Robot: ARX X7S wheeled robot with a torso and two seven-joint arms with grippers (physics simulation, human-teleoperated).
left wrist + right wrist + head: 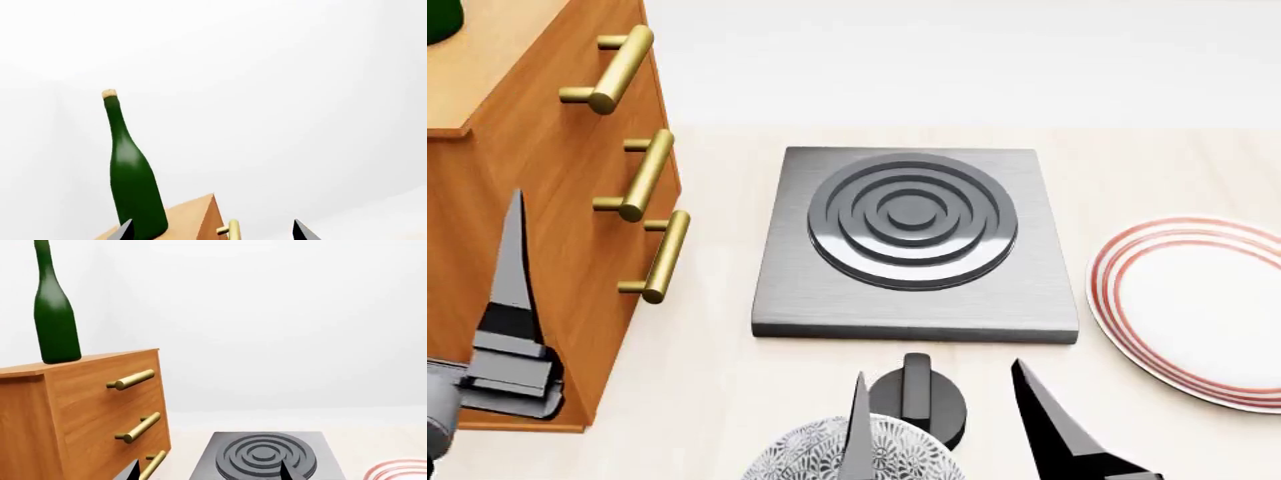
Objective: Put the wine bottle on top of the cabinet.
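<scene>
Presently, left to right across the scene:

- wine bottle (55,322): stands upright on the lighter top of the cabinet (93,405), near its back left part and touching nothing else. As things lie, the placing looks done.
- Handling, as a judgement: glass, so stiff, smooth, likely slippery and breakable; probably heavy for its width and top-heavy if tipped. The straight lower body is the safest hold; the thin neck gives less purchase.
- Looks: dark green, glossy, long tapering neck, tan cork (109,93). No label shows from these sides.
- left gripper (212,231): only its dark fingertips show in its wrist view, well apart, one just beside the bottle's base; it holds nothing. In the head view it hangs in front of the cabinet's lower corner.
- Cabinet front: orange-brown wood, three brass bar handles (638,174) stacked one above another.
- hob plate (914,243): grey square with raised rings, on the pale table (721,400) just beside the cabinet.
- right gripper (954,425): fingers spread wide, empty, above a patterned bowl (814,455) and a black knob.
- red-rimmed plate (1194,310): at the far right, apart from the hob plate.
</scene>
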